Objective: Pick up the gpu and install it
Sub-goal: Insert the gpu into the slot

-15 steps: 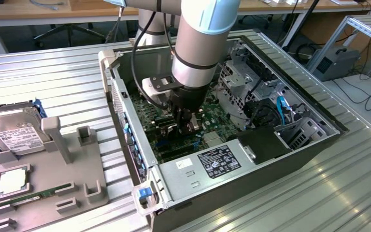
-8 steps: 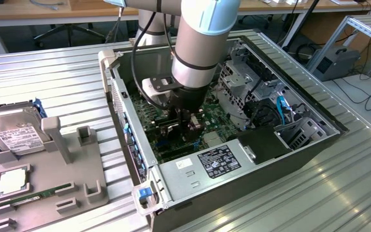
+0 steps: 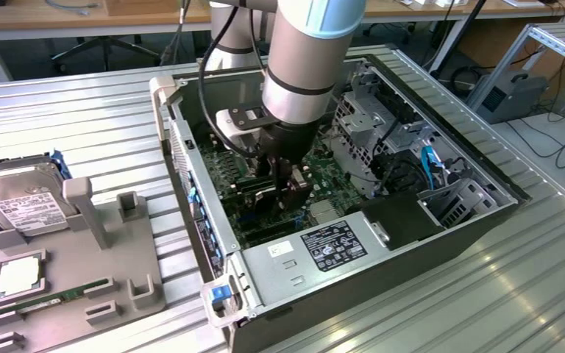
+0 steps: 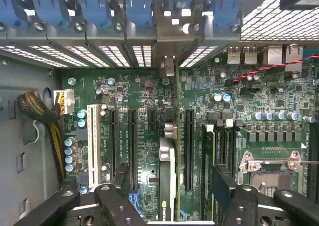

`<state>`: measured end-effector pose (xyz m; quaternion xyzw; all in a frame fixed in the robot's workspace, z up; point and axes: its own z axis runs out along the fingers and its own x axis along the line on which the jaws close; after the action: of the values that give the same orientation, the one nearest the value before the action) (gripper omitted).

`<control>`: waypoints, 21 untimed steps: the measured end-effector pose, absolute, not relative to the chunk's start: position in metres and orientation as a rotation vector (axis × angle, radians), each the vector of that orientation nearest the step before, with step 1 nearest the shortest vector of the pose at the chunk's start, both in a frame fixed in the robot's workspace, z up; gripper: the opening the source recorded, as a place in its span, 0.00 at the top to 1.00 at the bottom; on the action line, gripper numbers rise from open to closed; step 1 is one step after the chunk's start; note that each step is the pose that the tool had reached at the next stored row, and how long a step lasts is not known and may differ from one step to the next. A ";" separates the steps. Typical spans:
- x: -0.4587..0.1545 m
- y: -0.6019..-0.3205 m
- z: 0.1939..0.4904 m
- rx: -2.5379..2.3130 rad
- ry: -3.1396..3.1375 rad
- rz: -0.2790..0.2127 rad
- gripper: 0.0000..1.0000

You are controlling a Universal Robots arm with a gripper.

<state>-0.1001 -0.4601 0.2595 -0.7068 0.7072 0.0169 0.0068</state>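
On the ribbed metal bench lies an open computer case. The gpu stands on edge in its motherboard slot, long axis toward the rear brackets. The end effector is open, fingers either side of it.

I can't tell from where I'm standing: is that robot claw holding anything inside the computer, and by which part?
Nothing is held. The gripper stands open, its fingers apart on either side of the gpu, which stands on edge on the motherboard.

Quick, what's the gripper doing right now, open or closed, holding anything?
Gripper: open, its fingers either side of the gpu standing in its motherboard slot; nothing held.
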 end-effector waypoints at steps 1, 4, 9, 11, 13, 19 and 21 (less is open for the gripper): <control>-0.100 -0.460 0.259 -2.211 2.212 0.053 0.24; -0.100 -0.460 0.260 -2.211 2.212 0.053 0.24; -0.100 -0.460 0.260 -2.211 2.212 0.053 0.32; -0.100 -0.460 0.260 -2.211 2.212 0.053 0.44; -0.100 -0.460 0.260 -2.211 2.212 0.053 0.51; -0.100 -0.456 0.260 -2.211 2.212 0.053 0.52; -0.100 -0.456 0.260 -2.211 2.212 0.053 0.65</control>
<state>-0.1002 -0.4563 0.2596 -0.7068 0.7072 0.0168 0.0067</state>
